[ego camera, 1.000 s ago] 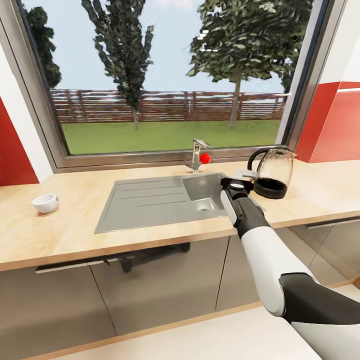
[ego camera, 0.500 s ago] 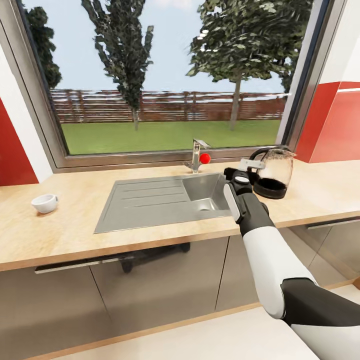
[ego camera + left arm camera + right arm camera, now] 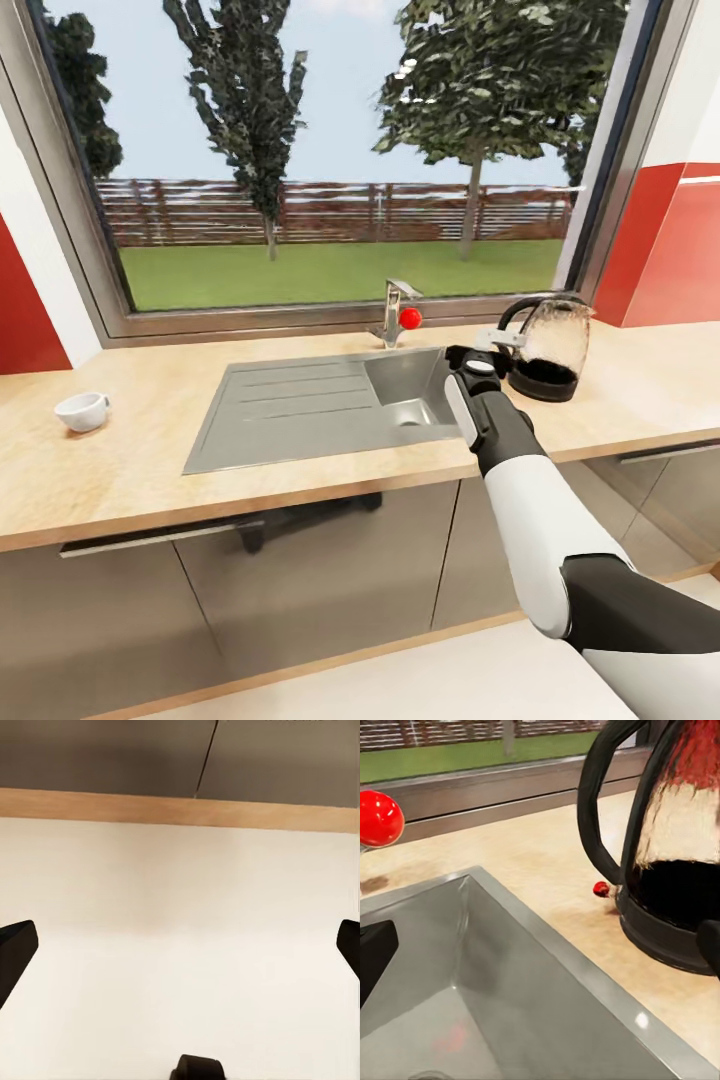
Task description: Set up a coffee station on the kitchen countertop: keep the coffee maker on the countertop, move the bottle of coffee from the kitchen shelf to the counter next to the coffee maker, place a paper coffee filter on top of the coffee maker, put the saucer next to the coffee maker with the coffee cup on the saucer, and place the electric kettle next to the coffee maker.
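Beside the sink's (image 3: 300, 405) right edge, the right gripper (image 3: 497, 343), fingers spread and empty, lines up with the electric kettle's (image 3: 548, 348) handle for a grasp.

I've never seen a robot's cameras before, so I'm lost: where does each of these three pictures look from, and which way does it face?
Head view: from the robot's head, forward and down at the countertop, sink, coffee cup and electric kettle; its right arm reaches out, right gripper near the kettle.
Left wrist view: from the left arm, facing a pale floor and cabinet base; the left gripper has dark fingertips at both edges, wide apart.
Right wrist view: from the right arm, along its fingers toward sink and kettle.
Shared: head and right wrist views both show the sink, kettle and red tap knob.
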